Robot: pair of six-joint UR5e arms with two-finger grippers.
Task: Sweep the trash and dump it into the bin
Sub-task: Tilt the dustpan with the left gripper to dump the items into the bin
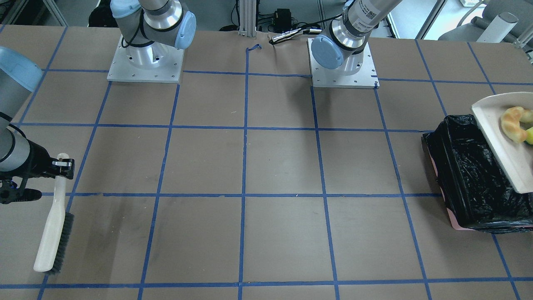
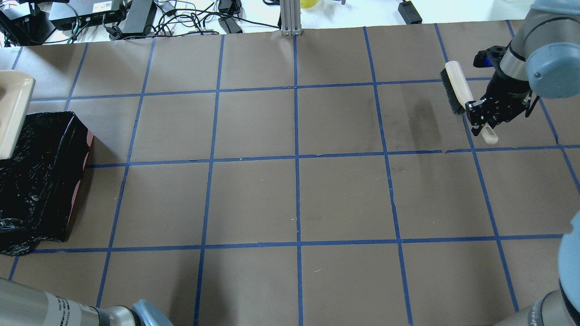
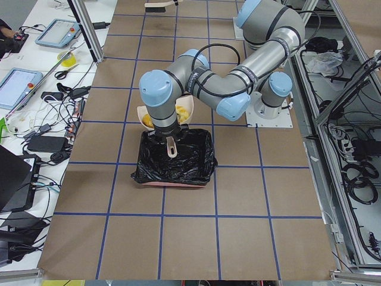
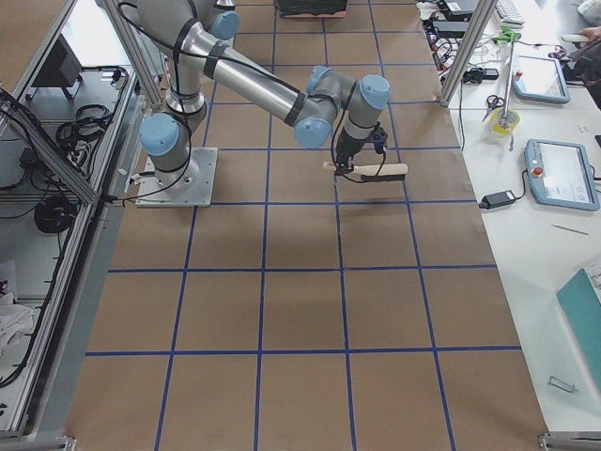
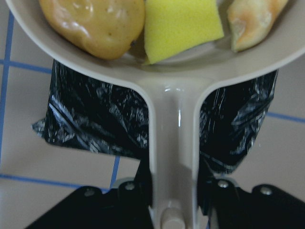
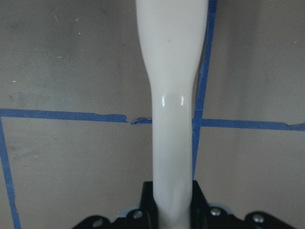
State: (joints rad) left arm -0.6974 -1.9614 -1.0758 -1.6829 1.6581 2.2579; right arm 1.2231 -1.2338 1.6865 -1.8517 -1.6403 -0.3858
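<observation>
Overhead exterior, left edge first: what sits there?
— The bin (image 2: 41, 181), with a crinkly black bag over it and its pink base showing, on the brown table (image 2: 294, 194). The beige dustpan (image 2: 11, 113) is held above it.
— And the trash?
— All in the pan. The left wrist view shows the potato, the yellow sponge (image 5: 181, 24) and the croissant (image 5: 252, 19) side by side. The left gripper (image 5: 172, 191) is clamped on the pan's handle.
— Far right?
— The right gripper (image 2: 482, 115) is closed around the handle of a brush (image 2: 455, 86), its black bristles facing the table's middle.
— Any writing?
— A white label (image 1: 368, 13) with a square code on the left arm (image 1: 354, 33). Its print is too small to read.
</observation>
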